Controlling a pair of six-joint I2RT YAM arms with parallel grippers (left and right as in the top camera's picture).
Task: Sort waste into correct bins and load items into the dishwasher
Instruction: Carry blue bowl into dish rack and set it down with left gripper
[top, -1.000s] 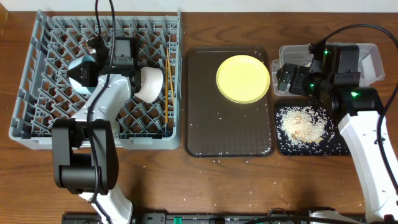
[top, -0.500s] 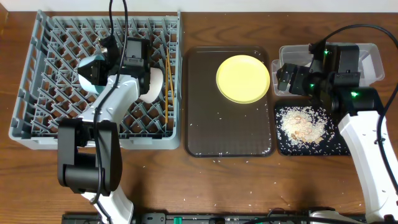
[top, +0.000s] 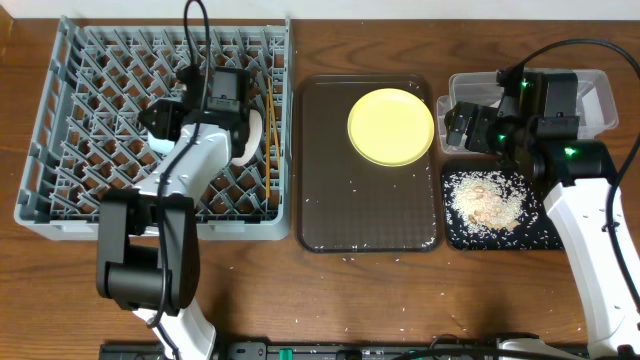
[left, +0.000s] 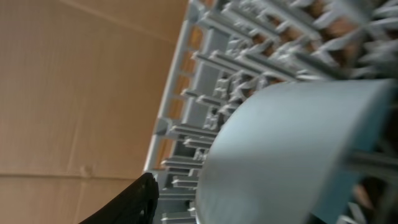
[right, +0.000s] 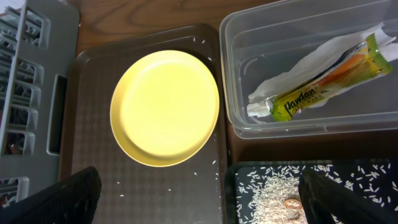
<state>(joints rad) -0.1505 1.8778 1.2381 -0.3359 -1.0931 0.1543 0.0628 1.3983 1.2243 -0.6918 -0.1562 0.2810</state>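
My left gripper (top: 172, 120) is opening to release the light blue bowl (top: 158, 141), which is tilted over the grey dish rack (top: 80, 90). In the left wrist view the bowl (left: 292, 155) fills the right side, with rack pegs (left: 205, 93) behind it. A white bowl (top: 246, 136) and wooden chopsticks (top: 270, 125) lie in the rack's right part. The yellow plate (top: 390, 127) sits on the brown tray (top: 365, 215). My right gripper (top: 462, 126) is open and empty (right: 205, 205), hovering between the tray and the bins. The small white cup is not visible.
The clear tub (right: 249, 37) holds the green-and-yellow wrapper (right: 323, 81) on the white napkin (right: 329, 53). The black tray (top: 455, 235) holds a heap of rice (top: 487, 198). Loose grains lie on the brown tray and the table's front edge.
My left gripper has carried the light blue bowl to the right across the rack, closer to the white bowl. The right arm has not moved.
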